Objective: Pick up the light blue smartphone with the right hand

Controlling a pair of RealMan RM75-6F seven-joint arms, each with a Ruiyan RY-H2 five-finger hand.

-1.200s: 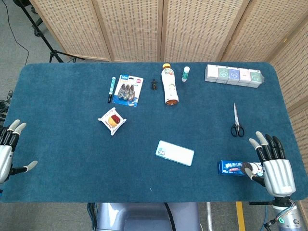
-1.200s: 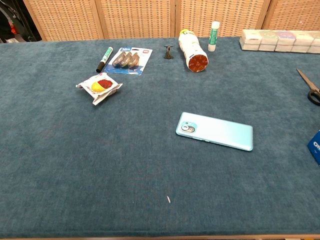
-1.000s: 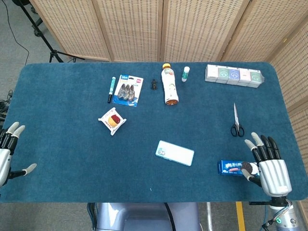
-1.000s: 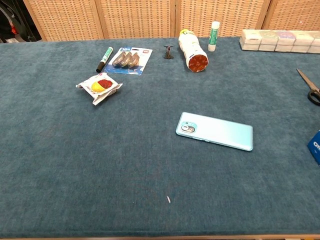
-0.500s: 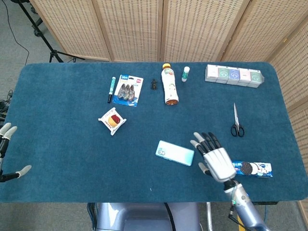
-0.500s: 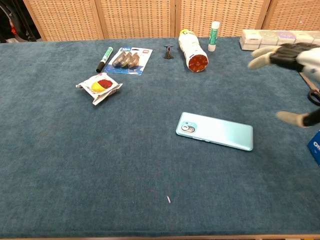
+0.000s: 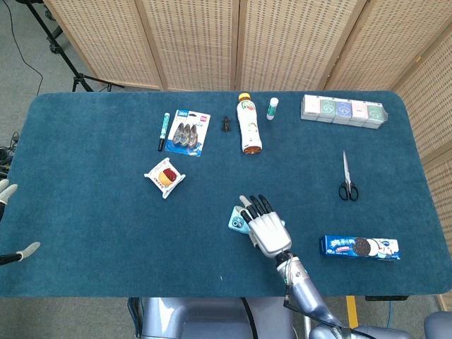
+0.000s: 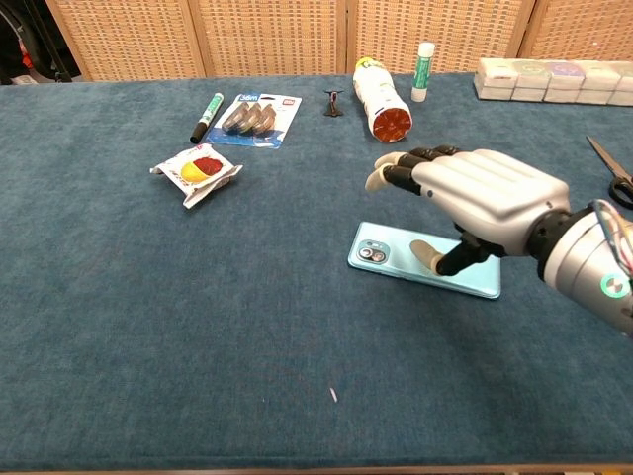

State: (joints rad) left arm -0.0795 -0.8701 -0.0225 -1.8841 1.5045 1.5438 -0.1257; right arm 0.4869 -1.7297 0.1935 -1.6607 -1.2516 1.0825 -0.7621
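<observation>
I see my right hand (image 8: 473,198) hovering above the light blue smartphone (image 8: 396,259), palm down, fingers (image 8: 396,170) spread and slightly curled, holding nothing. In the chest view the thumb points down toward the middle of the phone's back; I cannot tell whether its tip touches the surface. The phone lies flat, camera side up, on the dark blue table cloth (image 8: 148,327), near the front centre of the table, with its lens end pointing to my left. From the head view the same hand (image 7: 266,232) covers most of the phone (image 7: 236,222), so only the lens end shows at the hand's left.

My left hand (image 7: 8,220) shows only at the far left edge of the head view, with fingertips apart over the table's left edge and nothing in it.

Along the far side of the table lie a green marker (image 7: 164,131), a blister pack of clips (image 7: 188,132), a small black clip (image 7: 226,124), a drink bottle on its side (image 7: 248,126), an upright glue stick (image 7: 272,108) and a row of small boxes (image 7: 343,110). A snack packet (image 7: 165,176) lies to the left of the phone, well apart from it. To my right are black-handled scissors (image 7: 346,180) and, nearer the front edge, a blue cookie pack (image 7: 359,246), clear of the hand
</observation>
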